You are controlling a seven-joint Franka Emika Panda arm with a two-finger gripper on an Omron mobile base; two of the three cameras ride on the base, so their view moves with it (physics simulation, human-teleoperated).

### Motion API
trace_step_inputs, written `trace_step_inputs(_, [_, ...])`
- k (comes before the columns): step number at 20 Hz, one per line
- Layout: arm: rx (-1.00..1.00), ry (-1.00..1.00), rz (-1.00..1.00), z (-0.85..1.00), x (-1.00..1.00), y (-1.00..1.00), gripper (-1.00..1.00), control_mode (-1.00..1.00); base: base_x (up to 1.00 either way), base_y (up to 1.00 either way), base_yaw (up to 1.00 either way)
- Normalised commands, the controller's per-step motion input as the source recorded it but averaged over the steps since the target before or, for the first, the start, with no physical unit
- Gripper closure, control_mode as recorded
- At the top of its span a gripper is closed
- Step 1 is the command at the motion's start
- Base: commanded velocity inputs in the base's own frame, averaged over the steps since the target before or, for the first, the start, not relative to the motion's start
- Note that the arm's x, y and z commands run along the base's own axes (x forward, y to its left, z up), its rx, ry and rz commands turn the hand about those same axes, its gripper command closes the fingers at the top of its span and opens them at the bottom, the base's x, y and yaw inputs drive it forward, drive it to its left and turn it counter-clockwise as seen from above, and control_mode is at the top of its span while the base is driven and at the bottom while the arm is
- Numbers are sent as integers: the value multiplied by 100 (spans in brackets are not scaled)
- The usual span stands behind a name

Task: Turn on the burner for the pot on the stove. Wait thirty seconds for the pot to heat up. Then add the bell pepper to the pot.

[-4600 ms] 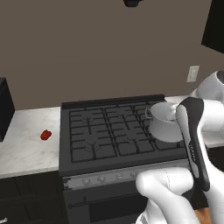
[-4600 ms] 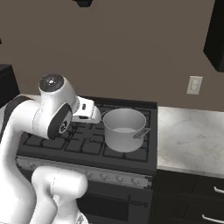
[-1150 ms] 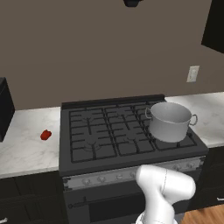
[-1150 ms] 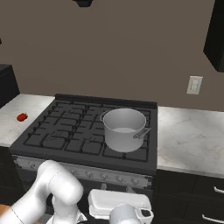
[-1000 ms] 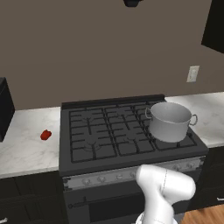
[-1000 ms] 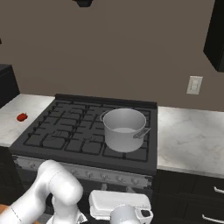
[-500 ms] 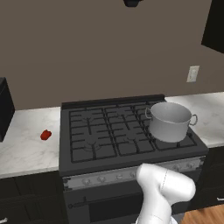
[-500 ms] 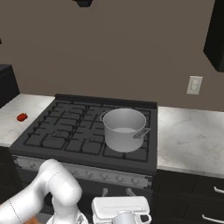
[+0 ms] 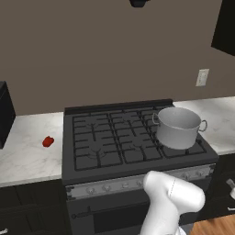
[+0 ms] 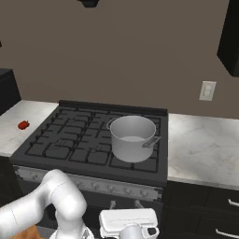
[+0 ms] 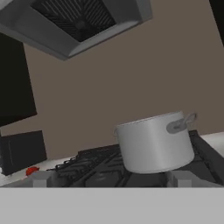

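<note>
The silver pot (image 9: 179, 127) (image 10: 133, 137) (image 11: 155, 142) stands on the right side of the black stove (image 9: 110, 142) (image 10: 70, 140), and it hides the burner beneath it. The red bell pepper (image 9: 47, 142) (image 10: 23, 125) (image 11: 31, 171) lies on the counter left of the stove. My gripper (image 10: 125, 204) hangs low in front of the oven, just below the knob row (image 10: 93, 186) (image 9: 124, 185), fingers pointing forward. It is open, with nothing between the fingertips (image 11: 41, 178). In the hand view it looks up over the stove's front edge at the pot.
White marble counters (image 9: 27, 158) (image 10: 205, 149) flank the stove. A black appliance (image 9: 5, 114) (image 11: 22, 151) stands at the far left, beyond the pepper. A range hood (image 11: 74, 22) hangs above. Dark drawers (image 10: 219, 205) lie under the right counter.
A few seconds ago the arm stood raised over the stove beside the pot; it now sits folded low before the oven. In the last second the hand came into view at the right edge of the left base view; its jaws stayed open.
</note>
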Motion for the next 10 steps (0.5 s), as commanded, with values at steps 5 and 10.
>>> trace_step_inputs(5, [0,0,0,-24,28,0,-100,-100,0,0,0])
trace_step_inputs(10, [0,0,0,-25,33,0,-100,-100,0,0,0])
